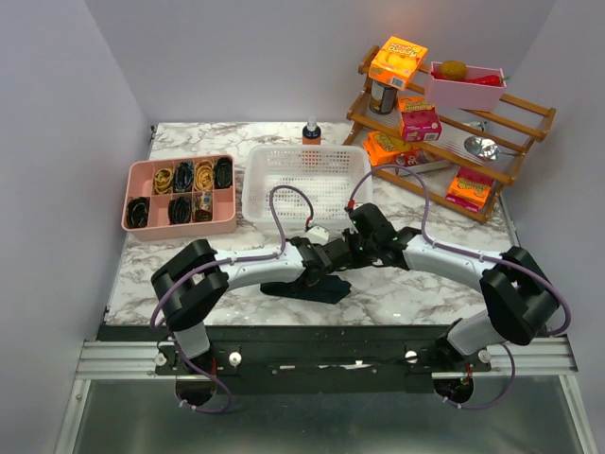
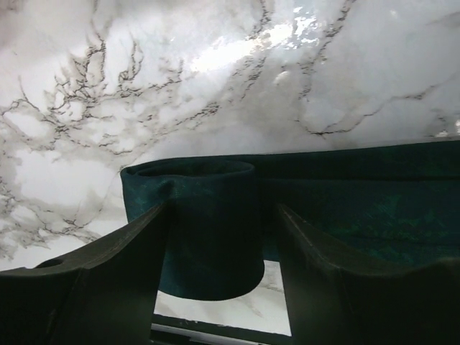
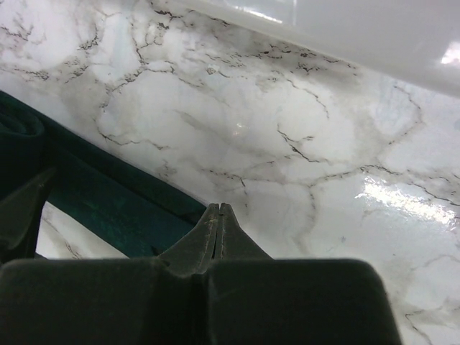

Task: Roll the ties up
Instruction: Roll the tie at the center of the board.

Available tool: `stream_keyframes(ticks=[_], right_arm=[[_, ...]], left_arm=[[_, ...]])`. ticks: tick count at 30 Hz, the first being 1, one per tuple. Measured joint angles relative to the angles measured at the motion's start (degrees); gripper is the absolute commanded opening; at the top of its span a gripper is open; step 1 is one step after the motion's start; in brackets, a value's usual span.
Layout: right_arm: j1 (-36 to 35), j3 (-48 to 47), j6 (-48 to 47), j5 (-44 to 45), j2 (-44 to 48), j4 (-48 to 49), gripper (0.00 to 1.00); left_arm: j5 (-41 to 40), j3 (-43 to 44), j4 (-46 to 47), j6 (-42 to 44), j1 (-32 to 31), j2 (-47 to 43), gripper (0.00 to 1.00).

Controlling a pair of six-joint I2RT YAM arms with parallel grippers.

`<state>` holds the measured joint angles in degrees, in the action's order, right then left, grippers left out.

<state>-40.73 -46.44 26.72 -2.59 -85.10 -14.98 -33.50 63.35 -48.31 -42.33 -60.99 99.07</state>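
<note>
Left fingers (image 2: 100,280) stand apart, straddling the rolled end of the dark teal fabric necktie (image 2: 215,237) with a gap showing. The roll rests on the white marble worktop (image 2: 215,86), centre front. Right fingers (image 3: 210,231) pressed together, empty, just beside the necktie's flat strip.

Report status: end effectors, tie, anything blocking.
Left end effector open, straddling rolled end of tie. Right end effector shut, empty, beside the flat strip. Nothing blocking in view.

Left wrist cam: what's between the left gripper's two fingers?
The rolled end of the dark teal fabric necktie sits between the open left gripper's fingers, shown in the left wrist view.
</note>
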Motion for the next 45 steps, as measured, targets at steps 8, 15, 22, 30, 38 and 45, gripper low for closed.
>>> stream_keyframes(ticks=[8, 15, 22, 30, 38, 45], right_arm=[[0.0, 0.0, -1.4, -0.2, -0.1, 0.0, 0.01], [-0.9, -1.0, -3.0, -1.6, 0.0, 0.0, 0.01], [-6.6, -6.7, -4.4, -4.2, -1.1, 1.9, 0.01], [-12.6, -16.1, -5.9, -9.2, -11.2, 6.0, 0.01], [-14.1, -17.8, -6.2, -11.7, -16.1, 6.3, 0.01], [-14.9, -15.9, -5.9, -11.7, -16.1, 6.9, 0.01]], left_arm=[[1.2, -1.2, 3.9, -0.2, -0.3, -5.7, 0.78], [9.5, -10.0, 14.9, 1.0, 8.0, -21.3, 0.79], [22.4, -23.3, 24.4, 0.9, 23.4, -34.1, 0.83], [38.5, -37.5, 32.9, -2.2, 40.3, -46.4, 0.85], [47.9, -43.1, 39.1, -3.7, 43.2, -48.2, 0.85], [50.8, -45.9, 44.6, -4.2, 43.3, -46.2, 0.85]])
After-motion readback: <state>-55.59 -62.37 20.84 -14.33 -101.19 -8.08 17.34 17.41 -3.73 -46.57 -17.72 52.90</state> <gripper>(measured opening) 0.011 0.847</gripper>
